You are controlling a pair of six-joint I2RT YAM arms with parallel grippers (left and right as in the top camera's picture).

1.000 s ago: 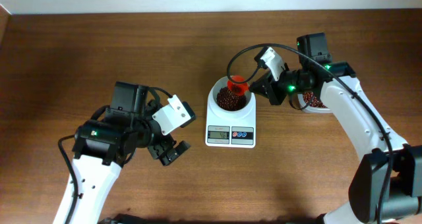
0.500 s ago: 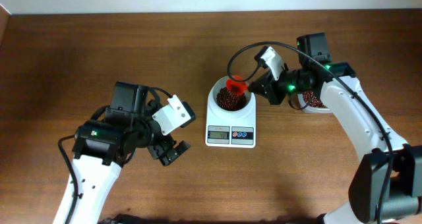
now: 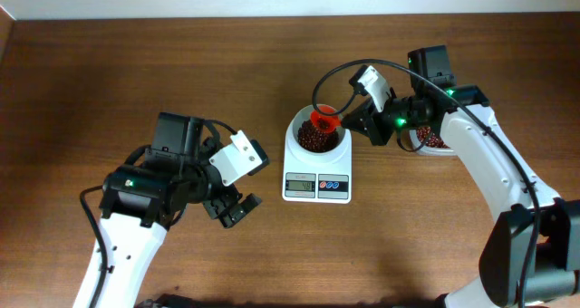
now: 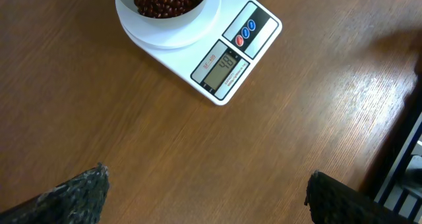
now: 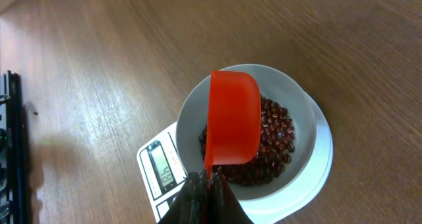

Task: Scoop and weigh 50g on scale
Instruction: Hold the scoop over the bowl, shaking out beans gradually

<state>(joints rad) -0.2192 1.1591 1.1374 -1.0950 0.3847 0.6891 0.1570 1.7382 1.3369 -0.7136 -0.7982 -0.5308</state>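
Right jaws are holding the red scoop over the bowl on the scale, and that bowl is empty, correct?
Not empty: the bowl holds dark red beans, seen in the right wrist view. The rest stands: the right jaws hold the red scoop over the bowl on the scale.

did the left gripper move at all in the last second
No. The left gripper sits where it was in the overhead view, the same gap down-left of the scale, open.

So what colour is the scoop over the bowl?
The scoop is bright orange-red, clearest in the right wrist view.
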